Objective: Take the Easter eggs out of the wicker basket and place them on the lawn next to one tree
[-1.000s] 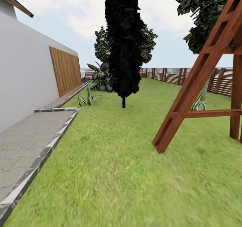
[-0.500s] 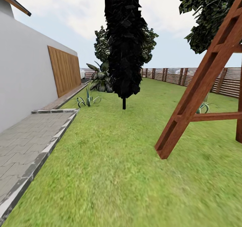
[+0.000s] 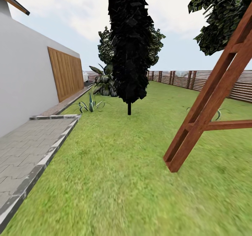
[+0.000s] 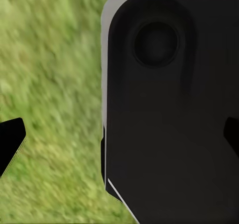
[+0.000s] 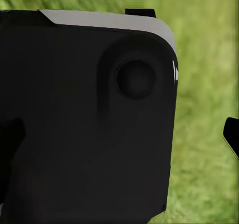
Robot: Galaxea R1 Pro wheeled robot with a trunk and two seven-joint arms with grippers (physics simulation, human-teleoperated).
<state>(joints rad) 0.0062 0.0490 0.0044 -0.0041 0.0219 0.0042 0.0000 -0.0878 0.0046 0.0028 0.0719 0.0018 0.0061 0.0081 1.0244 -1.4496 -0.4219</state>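
The lawn (image 3: 115, 180) spreads ahead of me as flat green grass. The Easter eggs and the wicker basket are out of view. At the upper right hangs the leafy crown of a tree (image 3: 224, 15), its trunk hidden behind a wooden frame. In the left wrist view my left gripper (image 4: 119, 139) is open over grass, with its dark fingertips (image 4: 10, 144) at the picture's two sides. The right gripper (image 5: 119, 134) is open too, one fingertip (image 5: 231, 134) against the grass. Nothing is between the fingers of either one.
A slanted brown wooden frame (image 3: 206, 103) stands on the grass at the right. A dark conifer (image 3: 129, 47) rises straight ahead. A grey paved patio (image 3: 24, 152) and a white wall (image 3: 24, 75) run along the left. A slatted fence (image 3: 196, 80) closes the far side.
The whole view has shifted as the camera moves: the wooden frame has slid right and lower, and the patio and wall have slipped slightly left.
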